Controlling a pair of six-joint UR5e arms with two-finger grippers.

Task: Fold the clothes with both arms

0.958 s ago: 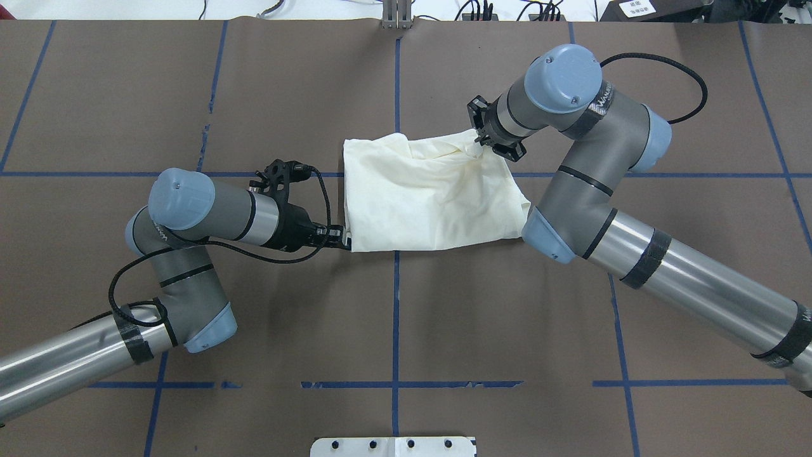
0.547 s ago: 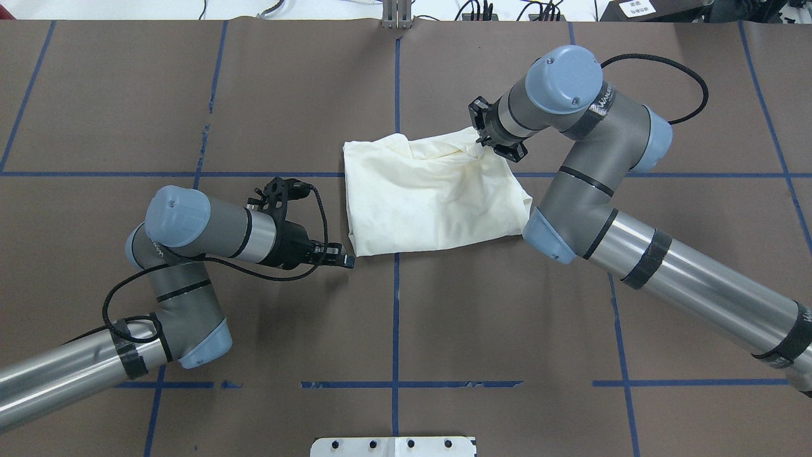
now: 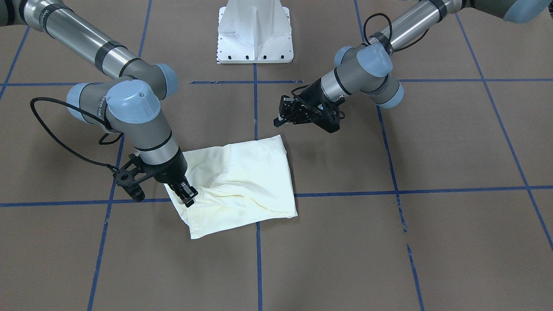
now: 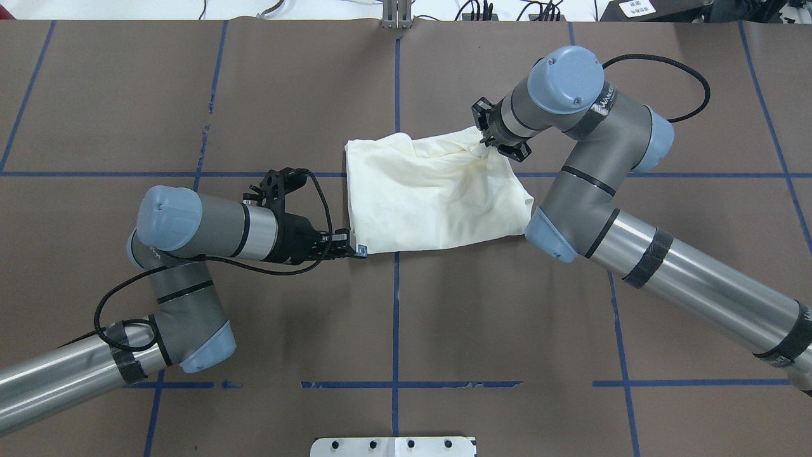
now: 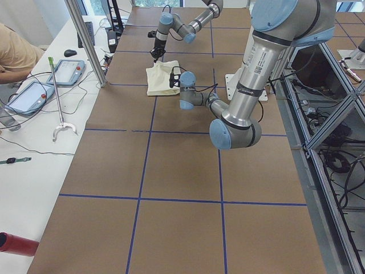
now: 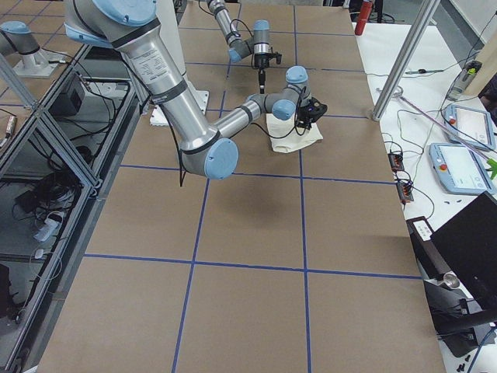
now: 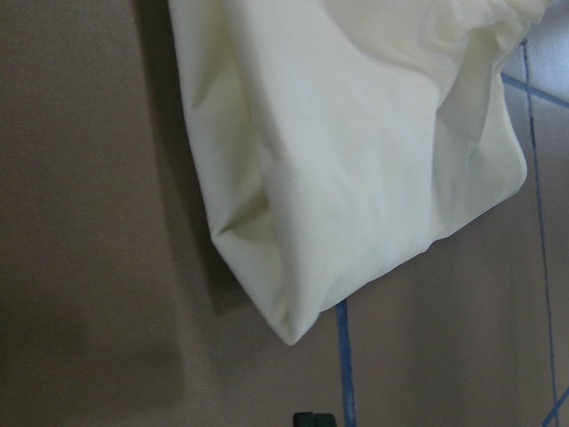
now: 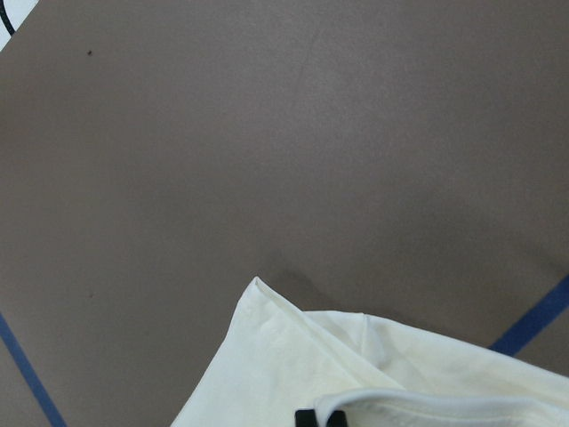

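Note:
The cream shirt lies folded, plain side up, at the table's middle; it also shows in the front view. My right gripper is shut on a bunched edge at the shirt's far right corner, also seen in the front view. The right wrist view shows that cloth under a dark fingertip. My left gripper hovers just off the shirt's near left corner, its fingers together and empty; in the front view it is clear of the cloth. The left wrist view shows that corner.
The white pedestal base stands at the robot's edge of the table. Blue tape lines grid the brown surface. A side bench with tablets, a metal post and a seated person lie beyond the far edge.
My left gripper drew back from the shirt's near left corner, then came forward beside it again. The right gripper and the shirt have barely moved.

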